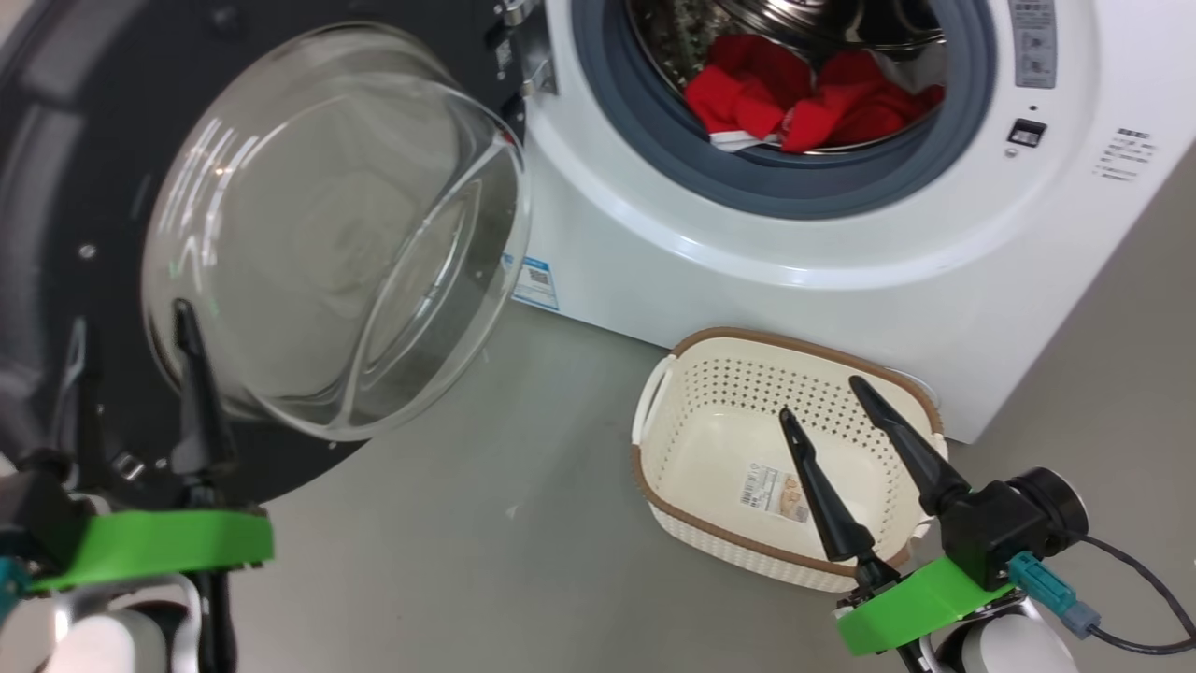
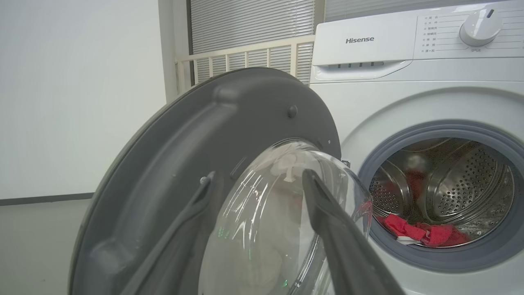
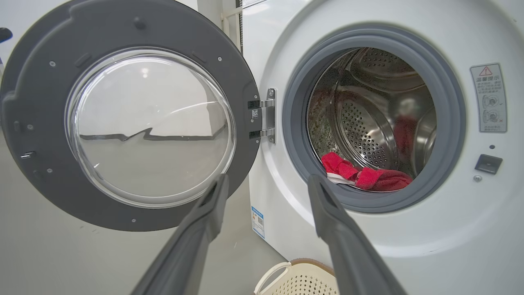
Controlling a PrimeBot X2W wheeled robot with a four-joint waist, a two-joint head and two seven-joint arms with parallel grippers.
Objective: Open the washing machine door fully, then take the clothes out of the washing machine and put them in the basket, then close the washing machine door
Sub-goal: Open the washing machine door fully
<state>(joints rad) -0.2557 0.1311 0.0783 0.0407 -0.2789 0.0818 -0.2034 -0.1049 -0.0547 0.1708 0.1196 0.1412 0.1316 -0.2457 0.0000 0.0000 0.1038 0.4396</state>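
Left claw (image 2: 258, 184), spread, sits just before the door (image 1: 56, 187) glass; right claw (image 1: 820, 400), spread, above the basket (image 1: 729, 393) near the door.

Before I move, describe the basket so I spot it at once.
Find the big white washing machine. On the grey floor before it sits the basket. It alone is cream perforated plastic with a brown rim and white handles.

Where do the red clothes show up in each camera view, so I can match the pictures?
Head view: clothes top, right of centre, inside the washing machine.
Left wrist view: clothes lower right.
Right wrist view: clothes right of centre, slightly low.
Shared landmark: grey rubber ring curving just under the clothes in all three.
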